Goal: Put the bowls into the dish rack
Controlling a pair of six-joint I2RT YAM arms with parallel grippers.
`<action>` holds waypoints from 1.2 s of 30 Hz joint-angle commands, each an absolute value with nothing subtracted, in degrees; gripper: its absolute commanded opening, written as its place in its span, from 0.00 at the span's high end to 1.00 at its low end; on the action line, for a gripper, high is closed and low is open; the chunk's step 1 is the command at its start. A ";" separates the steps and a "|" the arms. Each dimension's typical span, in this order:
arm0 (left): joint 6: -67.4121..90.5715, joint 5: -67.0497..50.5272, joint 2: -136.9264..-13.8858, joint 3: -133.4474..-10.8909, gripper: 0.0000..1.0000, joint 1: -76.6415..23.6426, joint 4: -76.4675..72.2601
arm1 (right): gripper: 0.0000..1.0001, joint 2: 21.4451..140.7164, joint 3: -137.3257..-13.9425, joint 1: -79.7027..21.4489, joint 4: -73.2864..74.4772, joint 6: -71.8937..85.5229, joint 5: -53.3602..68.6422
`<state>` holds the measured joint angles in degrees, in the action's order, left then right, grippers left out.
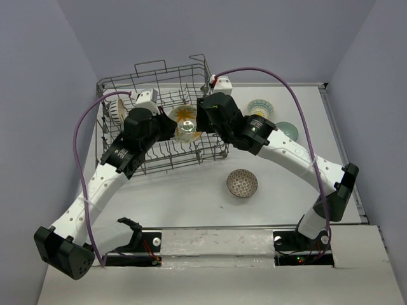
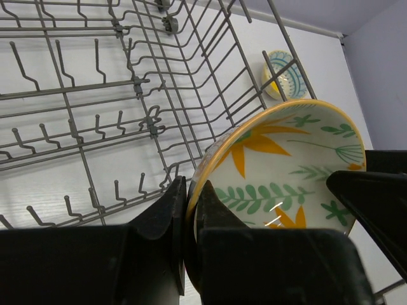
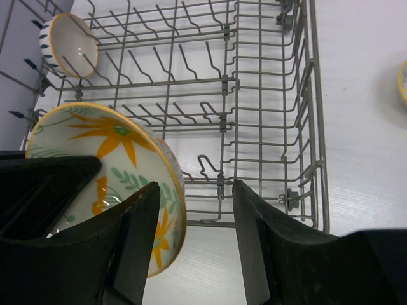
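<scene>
Lower part of flowered bowl (image 2: pixel 280 159) hidden behind black fingers (image 2: pixel 159 235) in both wrist views; contact with the dish rack (image 3: pixel 224 82) not discernible. Left gripper (image 2: pixel 189 194) clamped on the bowl's orange rim, over the rack; right gripper (image 3: pixel 196 190) spread wide beside that rim, gripping nothing. Glossy glaze with orange petals and green sprigs; thin grey wire grid. Striped cream bowl (image 3: pixel 70 44) tilted in a rack corner. Brown-patterned bowl (image 1: pixel 242 183) on the white table (image 1: pixel 191 190), outside the rack

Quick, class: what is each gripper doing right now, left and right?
Left gripper: closed on the rim of the flower bowl.
Right gripper: open, holding nothing, beside that bowl.
</scene>
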<state>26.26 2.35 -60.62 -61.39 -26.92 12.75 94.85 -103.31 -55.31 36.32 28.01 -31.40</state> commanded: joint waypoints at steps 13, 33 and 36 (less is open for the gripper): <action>25.06 45.94 -72.21 -81.18 1.00 -26.46 16.08 | 0.37 78.23 -92.64 -55.63 34.37 24.87 -45.87; -21.23 72.33 -98.08 -94.84 1.00 -14.07 -5.35 | 0.35 68.56 -78.93 -55.63 34.98 25.14 -46.67; -26.00 73.04 -100.36 -94.57 1.00 -13.54 -9.75 | 0.35 68.20 -78.14 -55.63 34.63 25.31 -46.23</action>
<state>-16.16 68.31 -100.25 -94.32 -13.98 1.61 69.97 -78.74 -55.31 36.49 24.84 -44.66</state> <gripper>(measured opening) 0.136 0.647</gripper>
